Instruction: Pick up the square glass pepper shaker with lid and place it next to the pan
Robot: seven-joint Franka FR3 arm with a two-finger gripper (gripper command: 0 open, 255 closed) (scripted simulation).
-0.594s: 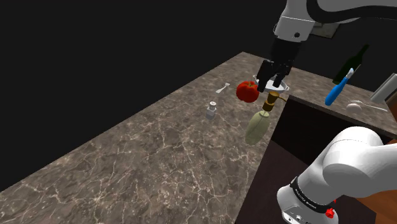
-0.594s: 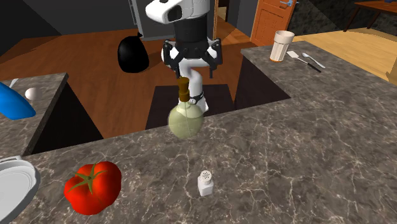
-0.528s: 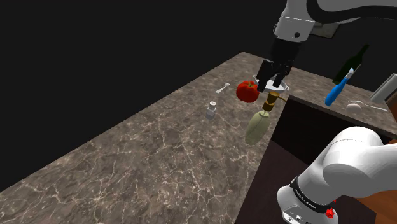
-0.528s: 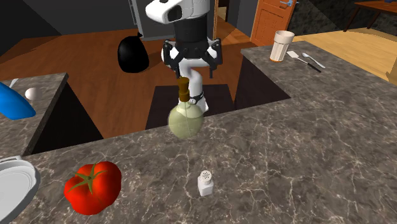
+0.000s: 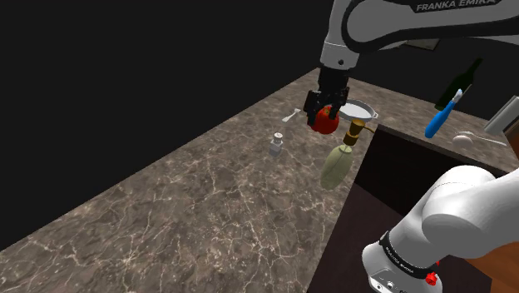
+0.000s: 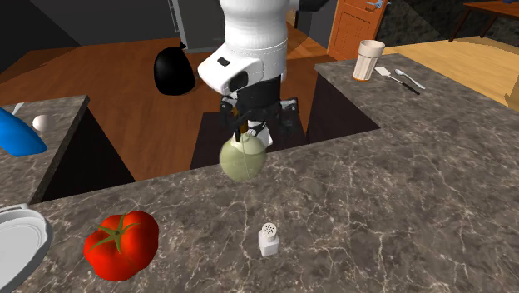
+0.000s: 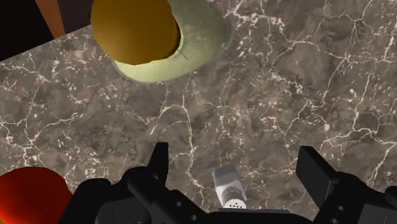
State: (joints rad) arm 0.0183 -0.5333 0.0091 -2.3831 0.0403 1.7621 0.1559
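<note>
Hung above counter [image 5: 208, 208], gripper [image 7: 235, 156] spread wide and empty; pepper shaker [image 7: 229, 191] not yet grasped, nor placed beside pan [image 5: 359, 109].

pan [image 6: 23, 240] perhaps half off-frame

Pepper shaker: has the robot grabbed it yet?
Not yet. Done: nothing, the shaker stands untouched on the counter. In hand: the open gripper hangs above the counter, with the shaker in sight between its fingers. Left: go down, clasp it, lift it and set it beside the pan.
</note>
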